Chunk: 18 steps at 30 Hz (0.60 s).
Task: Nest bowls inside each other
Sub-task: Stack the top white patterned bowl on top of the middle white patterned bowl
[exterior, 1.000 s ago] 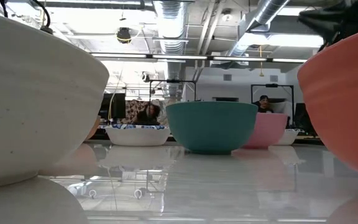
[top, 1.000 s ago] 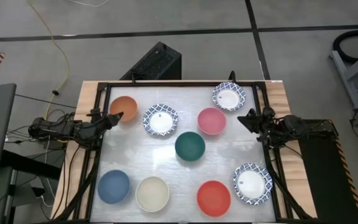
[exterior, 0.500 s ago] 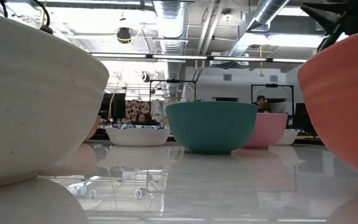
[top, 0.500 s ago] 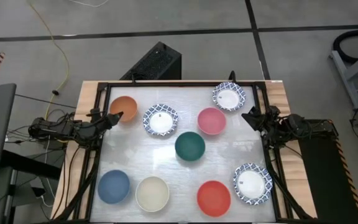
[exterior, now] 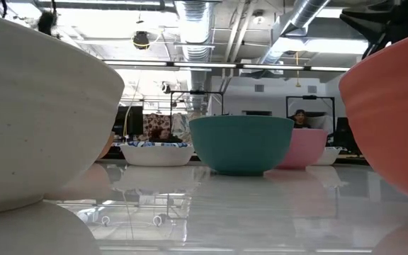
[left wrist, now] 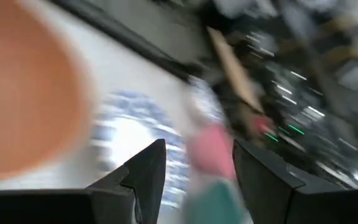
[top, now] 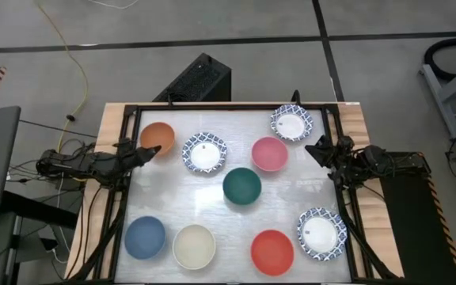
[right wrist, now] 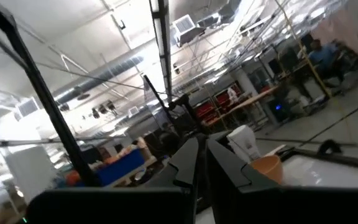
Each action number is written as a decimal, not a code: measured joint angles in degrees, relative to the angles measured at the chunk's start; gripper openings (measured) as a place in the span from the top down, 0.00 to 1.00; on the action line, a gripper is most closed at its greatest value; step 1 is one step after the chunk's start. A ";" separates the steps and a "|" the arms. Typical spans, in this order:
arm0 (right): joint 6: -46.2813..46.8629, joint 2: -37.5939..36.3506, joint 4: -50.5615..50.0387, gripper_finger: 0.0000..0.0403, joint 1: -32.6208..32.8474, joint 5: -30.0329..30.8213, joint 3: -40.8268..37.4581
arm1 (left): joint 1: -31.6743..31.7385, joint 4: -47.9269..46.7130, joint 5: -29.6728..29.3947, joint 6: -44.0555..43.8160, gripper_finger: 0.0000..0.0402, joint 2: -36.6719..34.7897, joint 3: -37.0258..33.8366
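Nine bowls stand apart on their bases on the white table. They are orange (top: 158,134), pink (top: 269,153), dark green (top: 242,185), blue (top: 145,237), cream (top: 194,246) and red (top: 272,252), plus three white ones with blue rims (top: 204,152) (top: 291,123) (top: 321,232). My left gripper (top: 150,150) hangs open at the table's left edge, by the orange bowl's near rim, with nothing between its fingers (left wrist: 146,171). My right gripper (top: 313,150) is shut and empty at the right edge, just right of the pink bowl.
A black frame (top: 212,107) runs round the table, and both arms reach in over its side rails. A dark box (top: 198,79) stands beyond the far edge. In the low view the cream bowl (exterior: 34,106) and the red bowl (exterior: 395,106) loom close on either side.
My left gripper has tipped upward and turned a little where it hangs by the orange bowl, and its fingers stay apart. No bowl has moved.
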 joint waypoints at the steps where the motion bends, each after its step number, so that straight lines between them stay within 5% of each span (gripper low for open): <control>1: -0.19 0.00 0.02 0.87 0.00 0.74 0.00 | 0.00 4.75 2.24 3.49 0.56 0.01 0.00; 4: -0.75 0.00 -0.08 0.87 0.00 3.37 0.07 | -0.02 19.40 7.15 14.16 0.56 0.51 0.00; 11: -8.39 2.01 -0.14 0.87 0.00 7.37 5.24 | -0.02 43.25 5.05 32.70 0.56 5.68 0.00; 18: -11.19 9.65 -5.89 0.75 -0.02 9.10 17.04 | 0.00 48.98 6.84 34.25 0.53 13.25 2.99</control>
